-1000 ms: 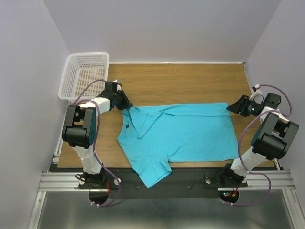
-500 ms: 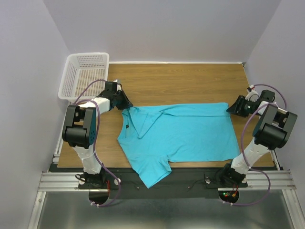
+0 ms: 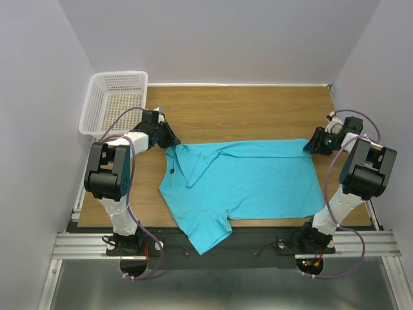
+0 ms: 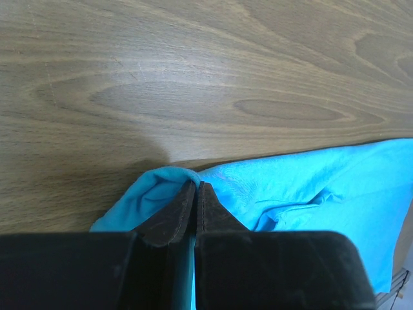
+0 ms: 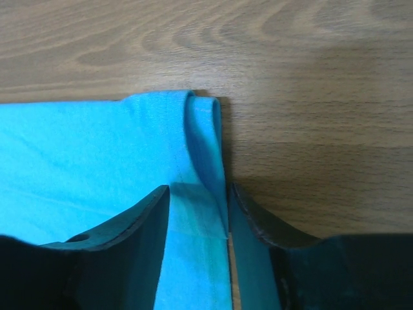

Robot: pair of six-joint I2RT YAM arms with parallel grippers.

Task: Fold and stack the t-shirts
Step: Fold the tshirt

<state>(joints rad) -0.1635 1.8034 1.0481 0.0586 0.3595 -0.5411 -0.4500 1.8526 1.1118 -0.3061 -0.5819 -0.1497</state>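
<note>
In the top external view, the t-shirt [image 3: 245, 177] is seen spread flat across the middle of the table [image 3: 245, 106], collar toward 9 o'clock and hem toward 3 o'clock. One sleeve is draped over the near edge at about 7 o'clock. The left gripper [image 3: 169, 141] is set at the shirt's 10 o'clock corner and the right gripper [image 3: 310, 146] at its 2 o'clock corner. The white mesh basket [image 3: 97, 97] is placed at the table's 10 o'clock corner, well apart from the cloth. Nothing is seen in it.

In the left wrist view, the left gripper [image 4: 195, 190] is seen clamped tight on a small bunched fold of the t-shirt [image 4: 310, 174], with the jaws pressed together.

In the right wrist view, the right gripper [image 5: 197, 194] is held about half apart. Its jaws straddle the rolled hem corner of the t-shirt [image 5: 77, 161], and nothing is pinched yet.

The cloth is judged light, soft and limp. It should sag and crease wherever it is unsupported, and a thin single layer could slip from a shallow pinch. Hold is best taken at the doubled hem and at the shoulder seam, with both far corners lifted together.
</note>
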